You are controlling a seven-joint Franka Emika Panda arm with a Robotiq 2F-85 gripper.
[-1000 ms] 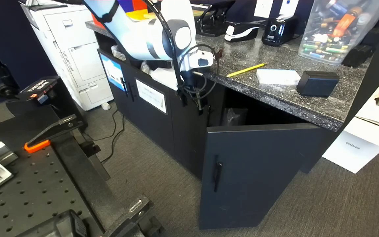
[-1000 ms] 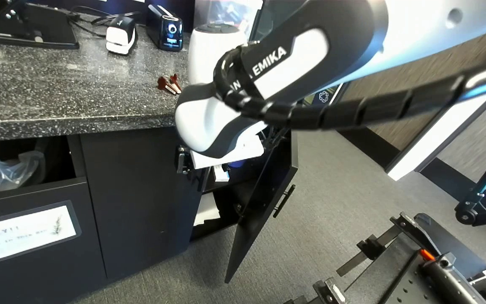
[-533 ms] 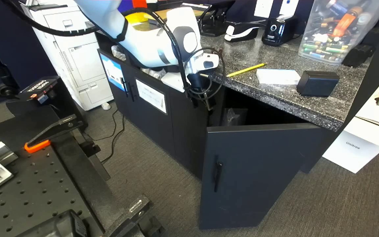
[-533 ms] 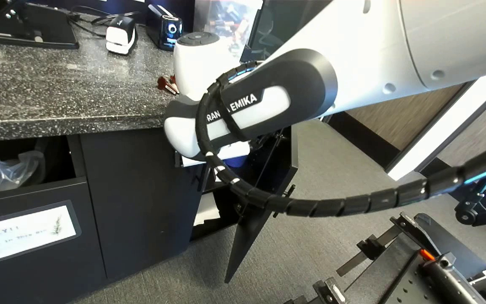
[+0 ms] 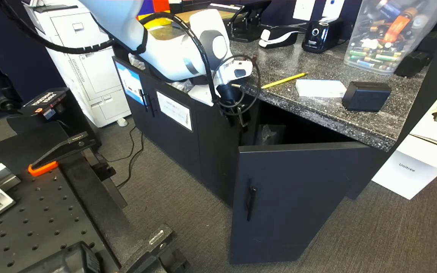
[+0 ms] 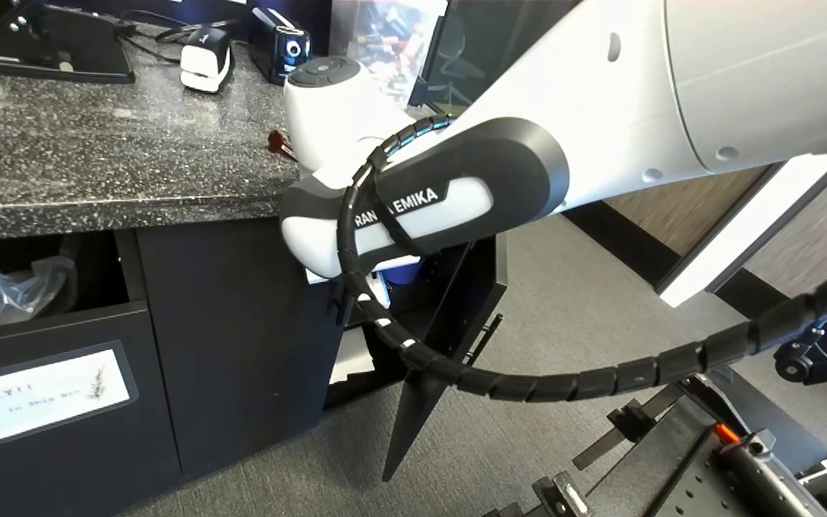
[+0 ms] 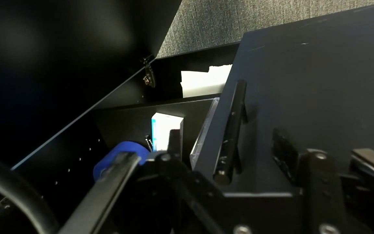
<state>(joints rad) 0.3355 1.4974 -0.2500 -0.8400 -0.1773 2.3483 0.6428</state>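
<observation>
The gripper [image 7: 229, 148] stands spread; the black bar handle [image 7: 233, 126] of a dark cabinet door [image 7: 323, 97] shows between its fingers [image 7: 286, 152]. The neighbouring door [image 5: 298, 204] hangs open; inside, a white-and-blue box [image 7: 167, 130] sits near a blue object [image 7: 125, 146].

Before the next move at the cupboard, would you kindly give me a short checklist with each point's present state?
1. Claw open: ok, its jaws stand apart.
2. Handle between the fingers: ok, as the wrist view shows it.
3. Fingers free of the handle: ok, a gap shows on each side.
4. Fingers deep enough around the handle: cannot tell.
5. Neighbouring door shut: not ok, it stands open.
</observation>
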